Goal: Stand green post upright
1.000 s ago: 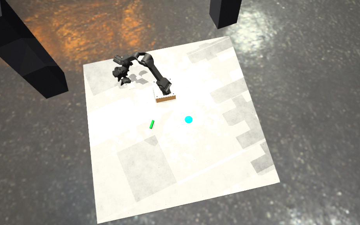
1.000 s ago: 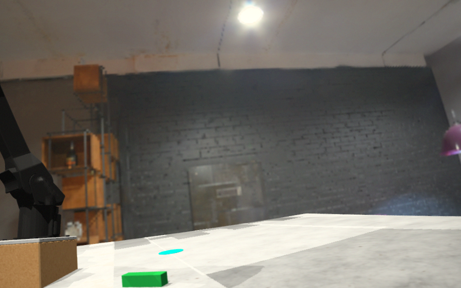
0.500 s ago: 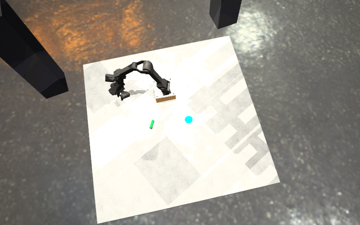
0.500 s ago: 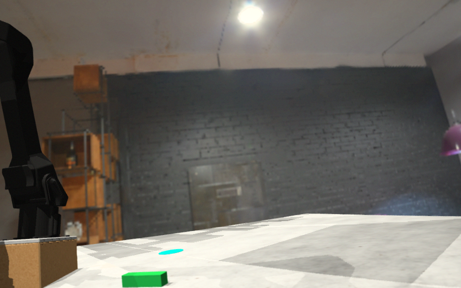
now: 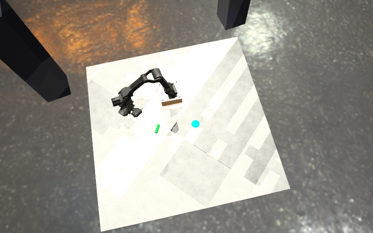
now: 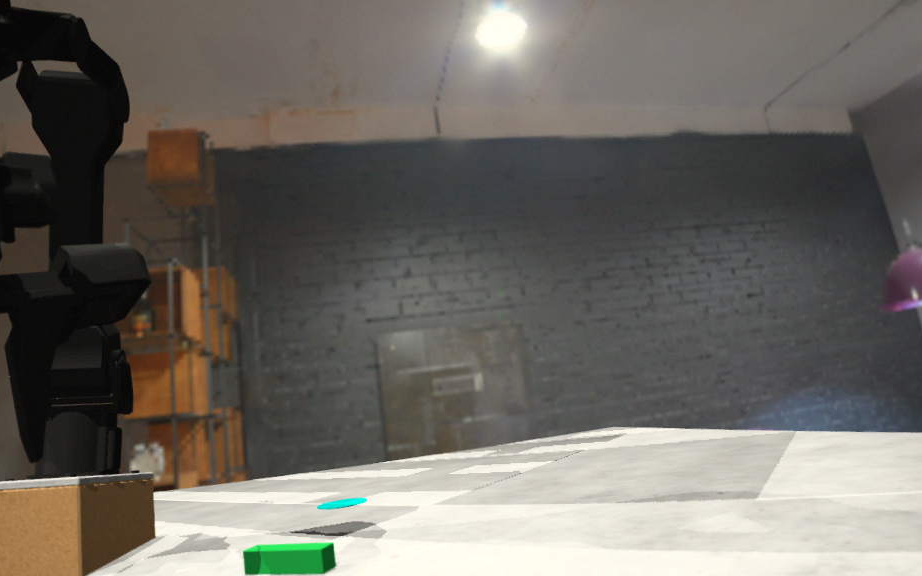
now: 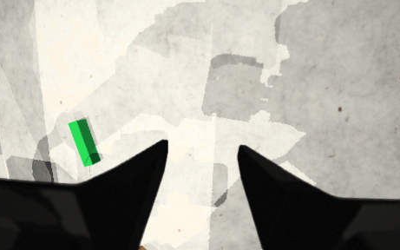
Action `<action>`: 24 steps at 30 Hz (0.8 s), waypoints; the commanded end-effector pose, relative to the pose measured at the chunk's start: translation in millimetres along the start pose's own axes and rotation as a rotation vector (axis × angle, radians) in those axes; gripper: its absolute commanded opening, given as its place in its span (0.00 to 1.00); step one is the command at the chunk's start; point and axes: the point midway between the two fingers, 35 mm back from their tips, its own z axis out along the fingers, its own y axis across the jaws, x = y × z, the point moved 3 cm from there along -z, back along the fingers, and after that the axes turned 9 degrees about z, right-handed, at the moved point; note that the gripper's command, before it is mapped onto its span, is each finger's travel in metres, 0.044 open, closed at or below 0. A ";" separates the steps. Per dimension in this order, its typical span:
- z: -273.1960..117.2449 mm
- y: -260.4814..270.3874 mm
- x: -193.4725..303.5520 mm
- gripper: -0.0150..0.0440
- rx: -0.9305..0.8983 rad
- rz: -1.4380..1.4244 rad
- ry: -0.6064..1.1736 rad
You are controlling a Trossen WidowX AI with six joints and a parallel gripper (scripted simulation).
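The green post (image 5: 157, 128) (image 6: 289, 558) (image 7: 83, 142) lies on its side on the pale table top. The cyan circle (image 5: 195, 123) (image 6: 341, 503) is flat on the table, to the right of the post in the top view, with nothing on it; it is not in the wrist view. My gripper (image 5: 130, 115) (image 7: 203, 148) is partly open and empty, above the table, up and to the left of the post in the top view. In the wrist view the post is left of both fingertips, near the left finger.
The arm's base stands on a block with a brown front side (image 5: 172, 102) (image 6: 117, 526), behind the post and the circle in the top view. The square table top (image 5: 199, 173) ends at straight edges over a dark floor. Dark pillars (image 5: 41, 72) (image 5: 232, 14) stand beyond it.
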 end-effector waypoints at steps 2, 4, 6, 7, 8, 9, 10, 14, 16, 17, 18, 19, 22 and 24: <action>3.3 44.8 -1.5 0.65 0.027 -0.064 0.067; 4.4 62.8 -0.7 0.65 0.039 -0.095 0.090; 5.2 80.6 1.1 0.65 0.052 -0.126 0.112; 5.4 89.4 2.4 0.65 0.059 -0.141 0.122; 5.7 98.1 3.9 0.65 0.066 -0.157 0.132; 5.8 106.8 5.6 0.65 0.073 -0.173 0.141; 5.9 115.3 7.5 0.65 0.080 -0.189 0.150; 5.3 148.4 17.5 0.65 0.111 -0.255 0.183; 4.5 164.3 23.7 0.65 0.127 -0.288 0.196; 4.0 172.0 27.1 0.65 0.136 -0.305 0.202; 3.5 179.6 30.7 0.65 0.144 -0.322 0.208; 2.8 187.0 34.4 0.65 0.153 -0.339 0.213; 0.9 203.6 43.8 0.65 0.172 -0.378 0.224; 0.8 204.8 44.5 0.65 0.174 -0.381 0.224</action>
